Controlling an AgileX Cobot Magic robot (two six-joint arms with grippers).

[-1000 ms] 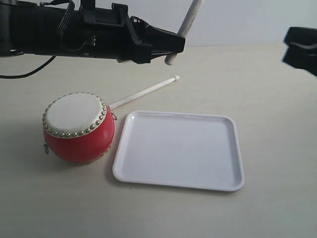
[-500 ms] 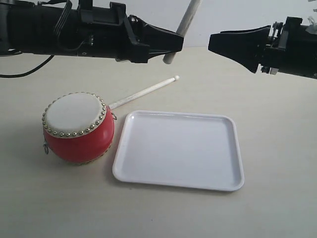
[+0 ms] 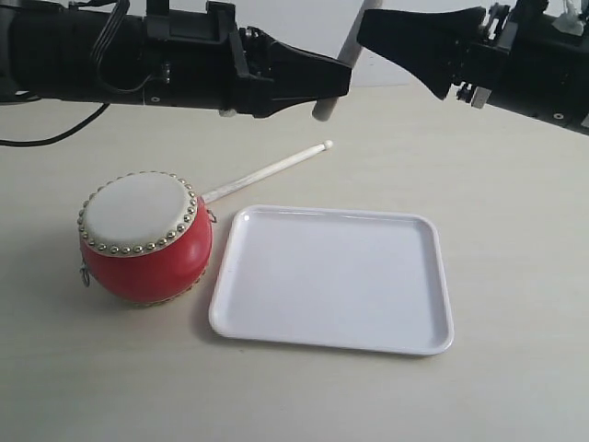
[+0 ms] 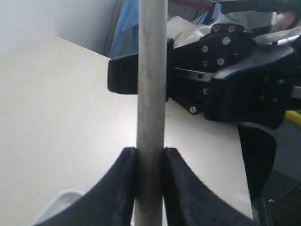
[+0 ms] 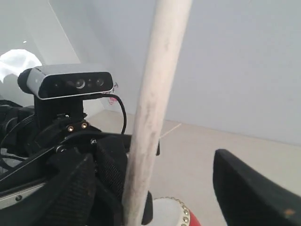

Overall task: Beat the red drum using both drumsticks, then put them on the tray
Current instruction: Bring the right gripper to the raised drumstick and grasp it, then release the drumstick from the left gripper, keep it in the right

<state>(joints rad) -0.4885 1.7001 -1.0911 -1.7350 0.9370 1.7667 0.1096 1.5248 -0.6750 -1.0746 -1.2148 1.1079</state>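
The red drum [image 3: 143,238] sits upright on the pale surface [image 3: 502,184], cream skin facing up. The white tray [image 3: 336,276] lies flat just to the drum's right, its near corner almost touching the drum's body, and nothing is in it. One drumstick [image 3: 267,171] lies on the surface behind the drum. It runs slantwise away from the drum's far right side, with its bead tip pointing off beyond the tray's back edge. High above and to the right of the drum, the left tool [image 3: 331,81] is clamped on the second drumstick [image 4: 151,70]. Both of its fingers [image 4: 123,183] press against the shaft, which stands nearly upright with its lower end hanging clear of the surface. The right tool [image 3: 377,32] is level with that stick's upper part, farther from the drum than the left tool. Its jaws are spread. The one finger [image 5: 249,188] plainly seen stands apart from the shaft, so this tool has hold of nothing.
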